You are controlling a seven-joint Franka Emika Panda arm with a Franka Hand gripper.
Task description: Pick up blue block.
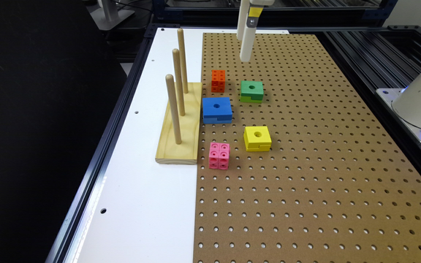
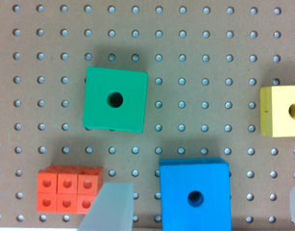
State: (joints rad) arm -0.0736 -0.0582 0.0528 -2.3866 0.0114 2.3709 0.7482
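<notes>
The blue block [image 1: 216,109] lies flat on the brown pegboard [image 1: 305,175], a round hole in its top and a lighter notched layer beneath, right beside the wooden peg stand. My gripper [image 1: 245,54] hangs high over the board's far end, well clear of every block. In the wrist view the blue block [image 2: 195,195] appears far below, between my two spread fingers [image 2: 111,209]. My gripper [image 2: 203,204] is open and holds nothing.
A green holed block [image 1: 251,91] and an orange cube [image 1: 218,80] sit just beyond the blue block. Nearer are a yellow holed block [image 1: 257,138] and a pink cube [image 1: 219,155]. The peg stand [image 1: 179,138] with three tall pegs borders the blue block on the exterior view's left.
</notes>
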